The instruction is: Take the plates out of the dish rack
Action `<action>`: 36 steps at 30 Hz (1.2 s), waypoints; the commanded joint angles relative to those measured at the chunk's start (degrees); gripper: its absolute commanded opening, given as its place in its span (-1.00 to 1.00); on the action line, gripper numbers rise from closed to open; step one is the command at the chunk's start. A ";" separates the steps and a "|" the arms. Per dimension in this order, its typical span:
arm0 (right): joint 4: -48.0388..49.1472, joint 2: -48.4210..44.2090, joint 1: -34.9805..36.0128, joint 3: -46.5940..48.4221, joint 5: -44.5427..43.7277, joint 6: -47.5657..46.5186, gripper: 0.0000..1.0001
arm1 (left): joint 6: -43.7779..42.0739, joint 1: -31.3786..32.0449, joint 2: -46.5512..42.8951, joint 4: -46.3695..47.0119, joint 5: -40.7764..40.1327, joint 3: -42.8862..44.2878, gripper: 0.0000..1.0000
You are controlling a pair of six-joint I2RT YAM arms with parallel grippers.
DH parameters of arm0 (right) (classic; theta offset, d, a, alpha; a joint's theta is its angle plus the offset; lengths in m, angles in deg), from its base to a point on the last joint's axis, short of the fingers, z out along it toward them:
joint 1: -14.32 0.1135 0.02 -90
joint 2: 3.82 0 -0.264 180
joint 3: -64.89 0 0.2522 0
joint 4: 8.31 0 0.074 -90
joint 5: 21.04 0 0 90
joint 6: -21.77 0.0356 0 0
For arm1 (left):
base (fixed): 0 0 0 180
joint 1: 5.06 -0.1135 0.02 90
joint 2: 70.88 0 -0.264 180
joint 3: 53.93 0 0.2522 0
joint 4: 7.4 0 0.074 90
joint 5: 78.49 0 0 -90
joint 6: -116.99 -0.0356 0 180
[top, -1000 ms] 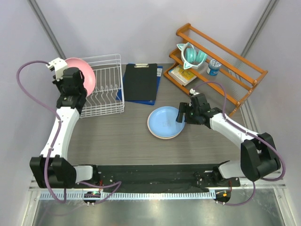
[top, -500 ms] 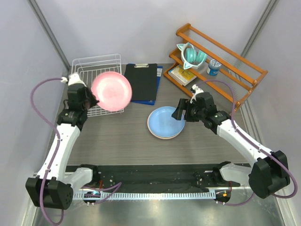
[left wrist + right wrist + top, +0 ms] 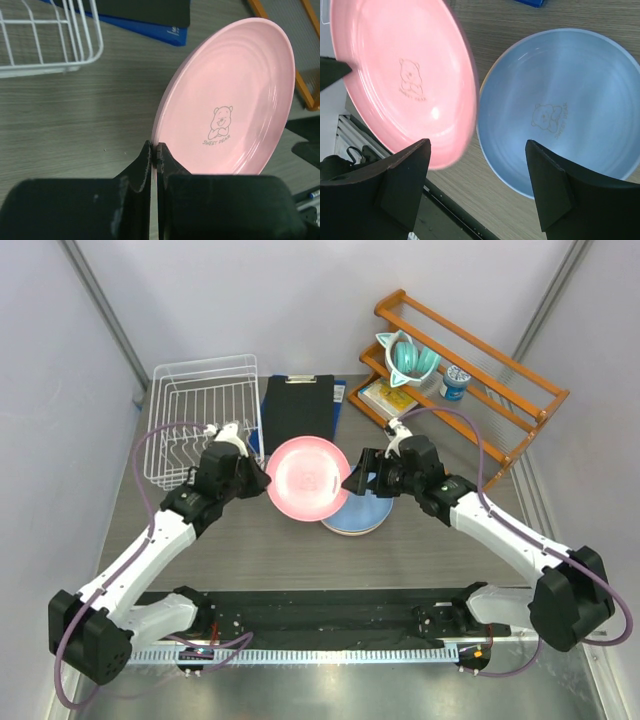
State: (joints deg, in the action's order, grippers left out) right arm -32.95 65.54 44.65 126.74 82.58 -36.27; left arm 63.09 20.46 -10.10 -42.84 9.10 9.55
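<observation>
My left gripper (image 3: 262,478) is shut on the near rim of the pink plate (image 3: 308,478) and holds it tilted above the table centre. In the left wrist view the fingers pinch the pink plate (image 3: 230,105) at the gripper (image 3: 155,152). The light blue plate (image 3: 368,514) lies flat on the table, its left part hidden under the pink one. A thin pale edge shows beneath it; the lavender and orange plates are not clearly visible. My right gripper (image 3: 358,483) is open over the gap between the pink plate (image 3: 405,75) and the blue plate (image 3: 560,115), gripper (image 3: 477,145). The white dish rack (image 3: 200,420) stands at the back left with no plates showing in it.
A black clipboard (image 3: 298,410) on a blue folder lies right of the rack. The orange wooden shelf (image 3: 480,375) at the back right holds a teal cup (image 3: 405,355), a small jar (image 3: 455,382) and a book (image 3: 385,398). The rack's corner (image 3: 95,47) shows in the left wrist view.
My left arm has carried the pink plate out of the rack and rightward to the table centre, over the blue plate's left edge. My right gripper has shifted left toward it.
</observation>
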 commanded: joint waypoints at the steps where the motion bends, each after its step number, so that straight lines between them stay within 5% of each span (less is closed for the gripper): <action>1: 3.93 2.18 0.79 2.88 0.43 1.61 0.64 | 2.92 4.70 -1.53 4.62 -1.45 -0.93 -1.00; 5: 4.11 4.55 1.58 3.06 -0.79 2.22 0.55 | 3.54 8.31 -1.36 4.97 -3.91 -1.73 -1.00; 11: 2.96 6.40 1.75 2.44 -2.29 1.87 -0.49 | 3.37 10.69 -1.71 5.15 -6.37 -0.94 -1.00; 15: 2.09 6.22 1.75 2.00 -2.99 0.91 -0.93 | 2.75 10.78 -2.06 4.88 -7.16 -0.32 -1.00; 17: 1.38 5.70 1.84 2.00 -4.30 0.90 -0.98 | 2.75 10.78 -2.06 4.80 -7.77 -0.23 -1.00; 20: -0.19 4.91 1.75 1.82 -8.24 0.82 -0.98 | 2.75 10.78 -2.59 4.27 -9.44 -0.41 -0.40; 21: -0.98 4.38 1.75 2.09 -9.40 0.56 -0.98 | 2.49 10.69 -2.76 4.01 -10.23 -0.41 0.00; 24: -3.97 3.33 1.58 2.79 -13.96 0.29 -0.98 | 2.05 10.78 -3.90 1.73 -15.05 -0.14 0.46; 36: -6.53 2.27 -5.79 0.25 -18.47 -0.06 -0.98 | 0.99 10.78 -10.41 -0.04 -21.84 -5.06 0.54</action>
State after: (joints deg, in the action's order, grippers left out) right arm -40.51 70.59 42.07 127.38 65.99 -35.90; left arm 64.82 31.08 -19.37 -43.19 -9.72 6.31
